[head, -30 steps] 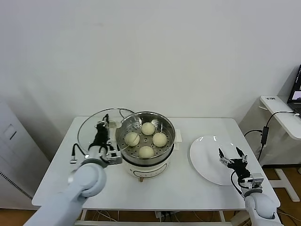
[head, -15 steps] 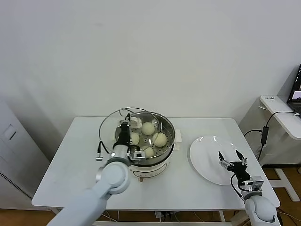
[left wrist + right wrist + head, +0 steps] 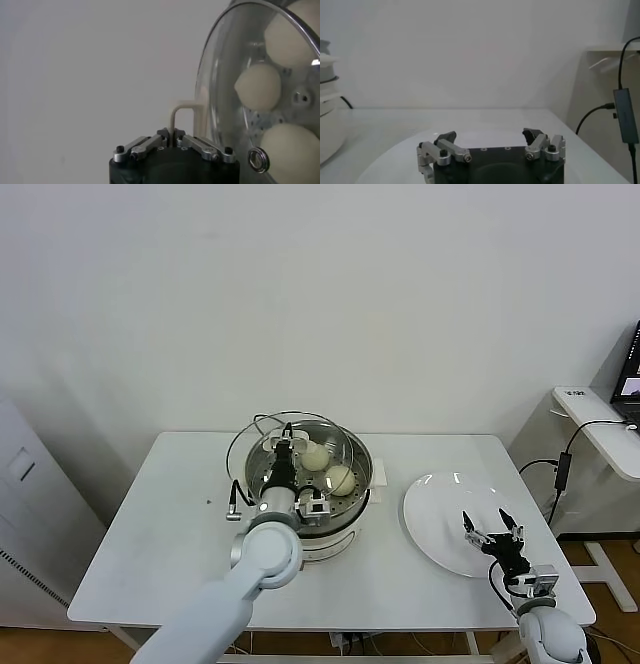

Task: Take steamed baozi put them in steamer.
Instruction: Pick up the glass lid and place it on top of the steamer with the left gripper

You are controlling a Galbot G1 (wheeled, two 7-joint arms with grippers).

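Note:
The steamer (image 3: 362, 460) stands mid-table on its white base. Cream-white baozi (image 3: 315, 455) lie on its perforated floor; two show beside my arm in the head view. My left gripper (image 3: 283, 456) is shut on the white handle (image 3: 178, 113) of the round glass lid (image 3: 220, 100) and holds the lid tilted over the steamer's left part. Through the glass, three baozi (image 3: 257, 86) are visible in the left wrist view. My right gripper (image 3: 492, 532) hovers open and empty over the white plate (image 3: 435, 514).
A black cord runs behind the steamer. The steamer's white base (image 3: 327, 130) shows at the left edge of the right wrist view. At the far right stand a side table and a hanging cable with an adapter (image 3: 563, 469).
My left arm has carried the glass lid rightward from beside the steamer to above it, partly covering the baozi. The right gripper has drifted slightly toward me, still open.

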